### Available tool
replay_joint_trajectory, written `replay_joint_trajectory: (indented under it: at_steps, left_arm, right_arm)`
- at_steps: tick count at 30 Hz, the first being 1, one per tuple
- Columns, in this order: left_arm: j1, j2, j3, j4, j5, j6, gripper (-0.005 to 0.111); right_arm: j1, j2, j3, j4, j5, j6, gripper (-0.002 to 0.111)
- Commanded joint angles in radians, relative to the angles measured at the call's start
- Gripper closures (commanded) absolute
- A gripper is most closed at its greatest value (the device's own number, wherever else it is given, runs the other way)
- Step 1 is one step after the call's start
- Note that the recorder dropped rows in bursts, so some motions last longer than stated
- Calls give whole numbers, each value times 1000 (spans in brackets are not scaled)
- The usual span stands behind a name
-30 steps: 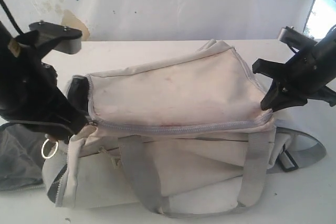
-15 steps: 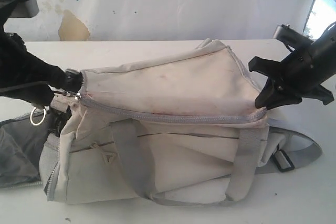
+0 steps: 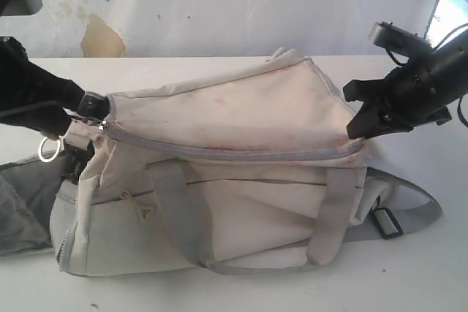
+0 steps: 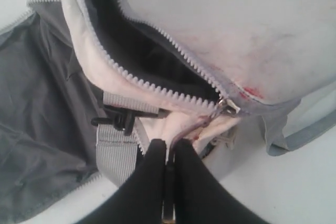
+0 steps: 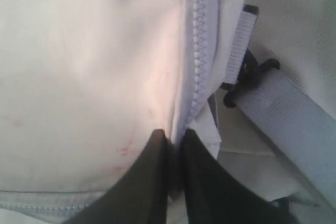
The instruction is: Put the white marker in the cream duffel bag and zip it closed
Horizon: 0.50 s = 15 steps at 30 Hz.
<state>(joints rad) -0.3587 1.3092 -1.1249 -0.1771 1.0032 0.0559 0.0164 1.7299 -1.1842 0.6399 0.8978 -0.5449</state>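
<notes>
Large soft cream fabric duffel bag (image 3: 241, 111) lies on its side on the white table (image 3: 219, 67), stained, long axis across the exterior view.

Grey top zipper (image 3: 234, 155) is meshed along most of its run. The metal slider (image 4: 229, 104) sits close to the bag's left end. Beyond it the teeth stand parted around that end, showing dark grey lining. Nothing can be made out in the gap.

White marker: not visible in any view. Cannot tell whether it is inside.

Left gripper (image 4: 168, 148): fingers pressed together on the thin zipper pull (image 4: 197, 124) running from the slider.

Right gripper (image 5: 172, 134): fingers pinched onto a fold of cream fabric at the bag's right end, just beside the zipper's end.

Around:
- Grey webbing handle straps (image 3: 172, 202) loop over the near side panel.
- A grey shoulder strap with a black buckle (image 3: 384, 223) lies on the table at the right end.
- A small metal ring (image 3: 49, 150) hangs by the left end.
- A dark grey panel of the bag is spread on the table at the left end under the left arm.
</notes>
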Motion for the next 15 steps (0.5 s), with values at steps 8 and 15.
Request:
replay_joint_trajectory:
  at_steps: [8, 15]
  left_arm:
    - [10, 7, -2, -22, -133, 79, 107]
    - [10, 7, -2, -39, -163, 79, 107]
  right_arm:
    - [-16, -50, -3, -5, -55, -87, 49]
    - [36, -95, -28, 113, 68, -226, 57]
